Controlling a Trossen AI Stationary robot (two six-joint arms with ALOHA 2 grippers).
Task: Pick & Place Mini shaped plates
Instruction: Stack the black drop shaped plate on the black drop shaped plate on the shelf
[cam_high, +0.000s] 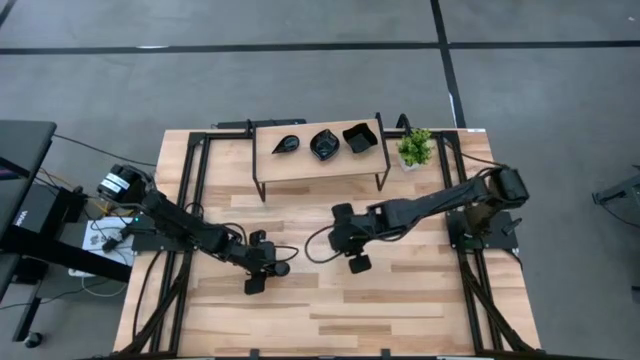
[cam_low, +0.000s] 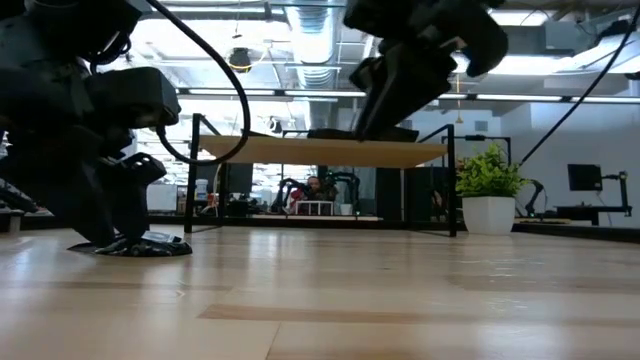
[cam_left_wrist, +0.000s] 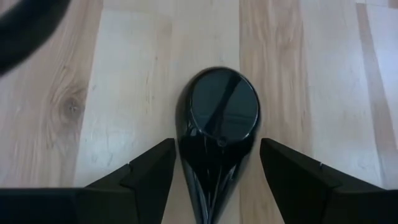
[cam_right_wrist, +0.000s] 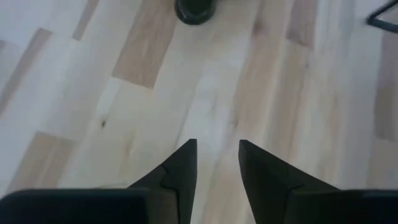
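A glossy black teardrop mini plate (cam_left_wrist: 224, 106) lies flat on the wooden table, left of the middle (cam_high: 283, 268). My left gripper (cam_left_wrist: 217, 142) is down at the table, open, with one finger on each side of the plate's narrow end and a thin gap showing on both sides. In the low view the left gripper (cam_low: 130, 235) stands over the plate (cam_low: 155, 247). My right gripper (cam_high: 335, 240) hangs above the table's middle, open by a narrow gap (cam_right_wrist: 217, 146) with nothing between its fingers. Three more black plates (cam_high: 324, 145) rest on a small raised shelf (cam_high: 270, 165).
The shelf on thin black legs stands at the table's far middle. A small green potted plant (cam_high: 415, 148) stands at its right. A black frame runs along the table's sides. Bare wood lies along the near edge and between the two arms.
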